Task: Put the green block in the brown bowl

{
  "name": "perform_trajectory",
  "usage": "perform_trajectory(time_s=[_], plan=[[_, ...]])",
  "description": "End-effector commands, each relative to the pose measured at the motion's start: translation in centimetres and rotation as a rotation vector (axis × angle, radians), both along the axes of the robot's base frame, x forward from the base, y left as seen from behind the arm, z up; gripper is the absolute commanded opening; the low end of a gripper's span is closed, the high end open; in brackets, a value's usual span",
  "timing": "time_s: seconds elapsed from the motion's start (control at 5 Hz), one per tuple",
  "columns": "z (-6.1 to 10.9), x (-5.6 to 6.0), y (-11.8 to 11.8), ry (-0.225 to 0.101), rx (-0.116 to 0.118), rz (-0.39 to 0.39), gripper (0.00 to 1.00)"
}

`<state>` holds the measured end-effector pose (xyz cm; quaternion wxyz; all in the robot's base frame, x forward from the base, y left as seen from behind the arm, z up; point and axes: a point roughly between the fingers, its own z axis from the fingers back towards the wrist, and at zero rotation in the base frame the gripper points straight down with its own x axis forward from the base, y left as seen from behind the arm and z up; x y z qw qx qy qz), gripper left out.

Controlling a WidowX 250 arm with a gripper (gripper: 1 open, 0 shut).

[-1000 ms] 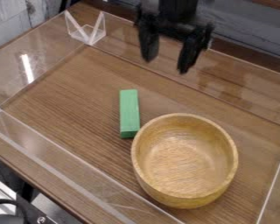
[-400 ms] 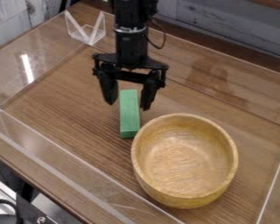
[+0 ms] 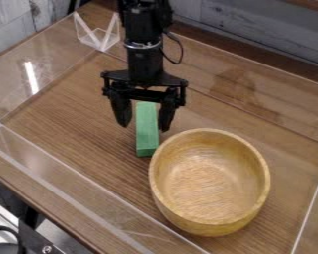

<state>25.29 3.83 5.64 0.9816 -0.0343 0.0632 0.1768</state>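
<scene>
The green block (image 3: 147, 134) is a slim bright green bar lying on the wooden table, just left of the brown bowl (image 3: 211, 182). The bowl is round, light wood, thick-rimmed and has nothing in it. My gripper (image 3: 144, 111) points straight down over the far end of the block. It is open, with one black finger (image 3: 119, 109) on the left of the block and the other on the right. The block's far end is partly hidden behind the gripper. Whether the fingers touch the block I cannot tell.
A clear acrylic wall (image 3: 43, 169) rings the table (image 3: 69, 114), with a low front edge at lower left and a right edge by the bowl. A clear folded stand (image 3: 95, 35) sits at the back left. A grey panel runs behind.
The gripper came from the upper right, down and left, to straddle the block's far end, rolling as it went. The block and bowl have not moved.
</scene>
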Motion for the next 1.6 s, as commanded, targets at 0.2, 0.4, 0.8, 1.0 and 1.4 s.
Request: perform_trajectory(time_s=[0.2,0.4,0.8,1.0,1.4], plan=[[1.1,0.6,-0.1,-0.077,0.005,0.012,1.00],[0.8,0.6,-0.2,-0.082,0.002,0.011,1.00],[0.0,0.7,-0.3,-0.090,-0.006,0.014,1.00],[-0.2,0.7,-0.4,-0.092,-0.010,0.017,1.00],[-0.5,0.7,-0.4,-0.092,-0.015,0.021,1.00]])
